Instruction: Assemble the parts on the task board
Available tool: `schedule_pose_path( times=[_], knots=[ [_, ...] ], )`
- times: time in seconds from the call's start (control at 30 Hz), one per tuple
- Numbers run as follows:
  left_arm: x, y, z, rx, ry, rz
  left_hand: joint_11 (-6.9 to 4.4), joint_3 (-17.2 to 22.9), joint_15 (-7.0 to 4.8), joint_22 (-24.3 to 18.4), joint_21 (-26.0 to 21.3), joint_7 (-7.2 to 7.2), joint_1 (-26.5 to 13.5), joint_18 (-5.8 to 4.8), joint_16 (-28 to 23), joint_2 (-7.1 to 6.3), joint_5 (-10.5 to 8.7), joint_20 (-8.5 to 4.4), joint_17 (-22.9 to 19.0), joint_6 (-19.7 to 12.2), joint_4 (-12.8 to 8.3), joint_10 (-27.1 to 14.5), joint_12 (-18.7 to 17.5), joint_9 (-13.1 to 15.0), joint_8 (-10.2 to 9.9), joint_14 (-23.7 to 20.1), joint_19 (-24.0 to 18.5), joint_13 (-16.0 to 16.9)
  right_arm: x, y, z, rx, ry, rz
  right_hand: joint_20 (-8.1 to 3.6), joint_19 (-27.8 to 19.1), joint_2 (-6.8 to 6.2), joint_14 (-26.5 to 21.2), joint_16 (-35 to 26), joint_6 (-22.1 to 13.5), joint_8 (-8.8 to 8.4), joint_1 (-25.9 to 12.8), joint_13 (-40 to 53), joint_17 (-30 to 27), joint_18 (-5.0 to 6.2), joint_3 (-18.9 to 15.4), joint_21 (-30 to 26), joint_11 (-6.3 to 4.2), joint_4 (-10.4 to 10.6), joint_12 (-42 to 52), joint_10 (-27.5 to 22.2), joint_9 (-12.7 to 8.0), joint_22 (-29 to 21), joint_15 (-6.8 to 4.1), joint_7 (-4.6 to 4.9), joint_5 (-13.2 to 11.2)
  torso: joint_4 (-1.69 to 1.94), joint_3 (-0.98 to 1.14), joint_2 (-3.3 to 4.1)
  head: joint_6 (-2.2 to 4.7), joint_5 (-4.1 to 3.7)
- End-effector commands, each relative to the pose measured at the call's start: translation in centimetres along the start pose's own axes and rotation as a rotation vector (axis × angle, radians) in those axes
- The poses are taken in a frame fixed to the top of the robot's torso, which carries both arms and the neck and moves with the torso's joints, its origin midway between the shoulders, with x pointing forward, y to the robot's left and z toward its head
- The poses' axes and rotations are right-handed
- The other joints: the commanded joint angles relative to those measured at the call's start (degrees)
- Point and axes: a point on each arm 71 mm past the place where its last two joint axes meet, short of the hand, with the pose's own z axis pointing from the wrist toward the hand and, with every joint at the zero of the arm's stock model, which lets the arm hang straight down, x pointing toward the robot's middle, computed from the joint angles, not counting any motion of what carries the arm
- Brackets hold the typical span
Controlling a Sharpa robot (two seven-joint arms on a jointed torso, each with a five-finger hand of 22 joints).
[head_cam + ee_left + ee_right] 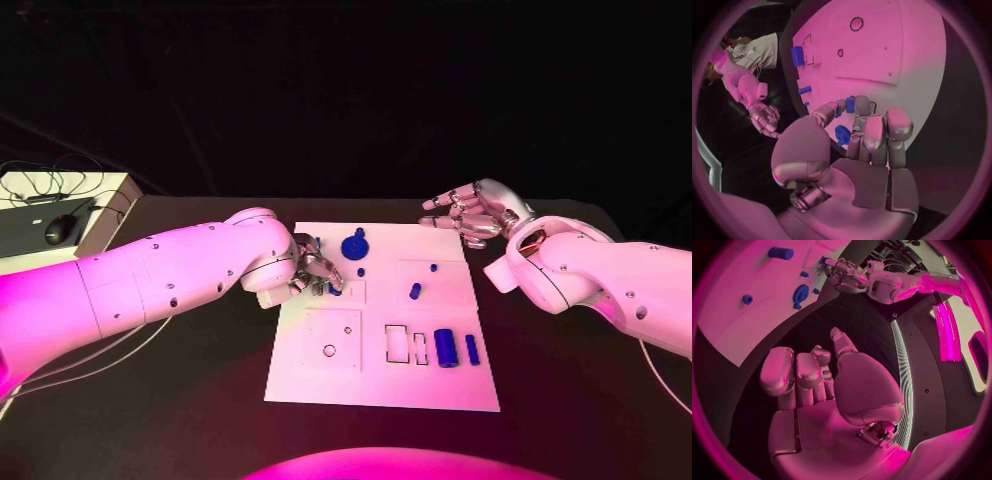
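The white task board (382, 385) lies mid-table. My left hand (312, 271) hovers over its far left part and pinches a small blue part (333, 289) between thumb and a finger; the left wrist view shows that part (850, 104) at the fingertips. On the board lie a round blue disc (355, 243), a small blue peg (415, 291), a blue cylinder (446, 347) and a slim blue bar (472, 348). My right hand (470, 213) floats beyond the board's far right corner, fingers apart and holding nothing, as its wrist view (817, 385) confirms.
A square recess with a small hole (330, 340) and narrow rectangular slots (397, 343) mark the board's near half. A pale box with cables and a mouse (58, 215) stands at the table's far left.
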Motion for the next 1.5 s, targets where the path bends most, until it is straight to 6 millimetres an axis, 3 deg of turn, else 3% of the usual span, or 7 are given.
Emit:
schedule_pose_path(
  times=[0.03, 0.67, 1.0, 1.5],
  knots=[
    [0.33, 0.08, 0.2, 0.002, 0.004, 0.015, -2.0, 5.6, -0.34, 0.0, -0.1, -2.2, 0.9, 0.04, 0.1, 0.37, 0.29, -0.23, -0.1, 2.4, -5.4, 1.9, -0.3, 0.0, -0.1, 0.0, 0.2, 0.0, 0.05, 0.14, -0.02, -0.015, 0.004, -0.006, -0.03, -0.3, -0.06, 0.1, -0.4, -0.1, 0.1, -0.5, -0.1, -0.1, 0.98, -0.2, -0.3, -0.05, -0.1, -0.4, -0.3, 0.1, 7.7, -0.14, 0.41, 0.3, 0.03, 0.01, 0.02, -0.03, -0.03],
    [0.76, -0.33, 0.23, 0.002, 0.027, 0.055, -2.22, 3.5, -0.31, 0.6, 0.1, -2.72, 1.4, -0.38, 0.9, 0.68, 0.4, -0.2, 0.5, 3.6, -5.2, 2.8, -0.3, -0.7, -0.3, 0.2, 0.4, 0.0, 0.06, 0.14, -0.07, -0.014, 0.008, -0.005, -0.06, -0.3, -0.07, 0.1, -0.5, -0.1, 0.1, -0.7, -0.1, 0.0, 0.95, 0.0, -0.4, -0.08, -0.1, -0.4, -0.2, 0.1, 7.7, -0.17, 0.4, 0.3, 0.03, 0.02, 0.0, -0.24, -0.04],
    [1.02, -0.66, 0.26, 0.001, 0.027, 0.065, -2.51, 2.5, -0.55, 0.5, -0.5, -3.11, 1.8, -0.51, 0.8, 0.78, 0.38, -0.52, 0.4, 4.3, -5.0, 3.5, -1.1, -2.5, 1.2, 0.2, 0.6, 0.0, 0.09, 0.15, -0.05, -0.014, 0.009, -0.005, -0.06, -0.3, -0.12, 0.1, -0.6, -0.1, 0.1, -0.8, -0.2, -0.1, 0.96, -0.1, -0.5, -0.07, -0.1, -0.5, -0.3, 0.1, 7.7, -0.16, 0.4, 0.5, 0.02, 0.03, 0.01, -0.23, -0.11],
    [0.89, -0.37, 0.19, -0.006, 0.017, 0.072, -2.84, 3.0, -0.66, 1.0, -0.2, -3.77, 1.2, -1.1, 1.5, 1.02, 1.0, -0.82, 1.0, 5.1, -5.0, 4.5, -1.4, -2.8, 3.4, 0.3, 0.9, 0.1, 0.04, 0.09, -0.07, -0.012, 0.011, -0.006, -0.06, -0.3, -0.13, 0.1, -0.6, -0.1, 0.12, -0.8, -0.2, -0.1, 0.96, -0.1, -0.5, -0.08, -0.1, -0.5, -0.3, 0.1, 7.7, -0.16, 0.4, 0.6, 0.05, 0.02, 0.0, -0.27, -0.05]
  ],
)
